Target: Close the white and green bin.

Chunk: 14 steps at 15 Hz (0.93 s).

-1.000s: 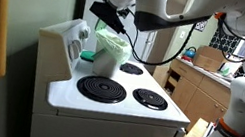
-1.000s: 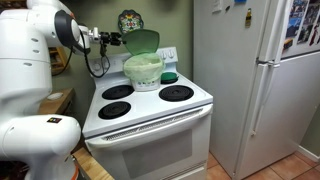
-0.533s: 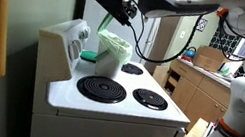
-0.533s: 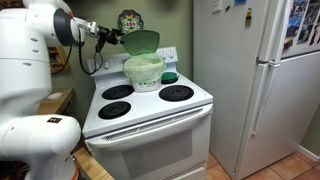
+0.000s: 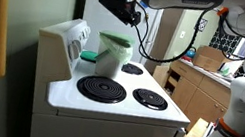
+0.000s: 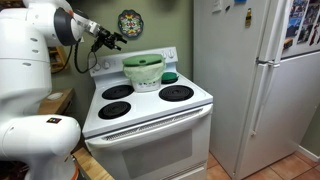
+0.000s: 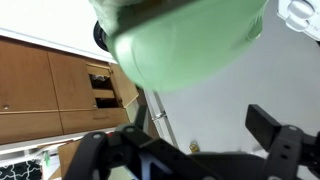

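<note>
Exterior views share stove, wrist view close to bin lid

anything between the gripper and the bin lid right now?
Nothing visible. The gripper hangs in open air above the white and green bin on the stove, and the green lid lies flat with nothing on it. The small teal object sits beside the bin, off that path.

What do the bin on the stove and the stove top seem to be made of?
The bin looks like plastic: milky, translucent white walls, with a matte light green lid. The stove top seems enamelled metal, judging by its smooth white surface; its burners are probably dark metal coils.
</note>
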Available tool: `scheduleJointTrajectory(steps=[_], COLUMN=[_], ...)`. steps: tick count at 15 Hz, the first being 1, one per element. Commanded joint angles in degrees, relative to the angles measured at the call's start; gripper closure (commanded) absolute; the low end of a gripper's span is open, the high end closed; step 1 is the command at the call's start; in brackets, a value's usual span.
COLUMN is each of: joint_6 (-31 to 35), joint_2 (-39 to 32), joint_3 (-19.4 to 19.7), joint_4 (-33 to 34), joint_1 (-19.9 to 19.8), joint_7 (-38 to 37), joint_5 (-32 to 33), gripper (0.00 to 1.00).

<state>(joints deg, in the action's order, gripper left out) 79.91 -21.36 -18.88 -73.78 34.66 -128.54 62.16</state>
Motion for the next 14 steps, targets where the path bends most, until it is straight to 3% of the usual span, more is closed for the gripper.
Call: scheduleJointTrajectory(steps=[1,6,13,14], joint_6=[-0.61,0.90,12.81,9.88], joint_2=[1.21,3.31,6.54,4.03], joint_3=[-0.83,-0.70,-1.18,-0.51], joint_4=[0.37,-1.04,-4.50,-0.97], joint_1=[-0.68,-0.87,-2.73,-1.21], joint_7=[-1.13,1.51,4.70,3.48], joint_5=[-5.00,-6.44,-8.53,-6.30], gripper=[0.00,0.00,0.00,0.00])
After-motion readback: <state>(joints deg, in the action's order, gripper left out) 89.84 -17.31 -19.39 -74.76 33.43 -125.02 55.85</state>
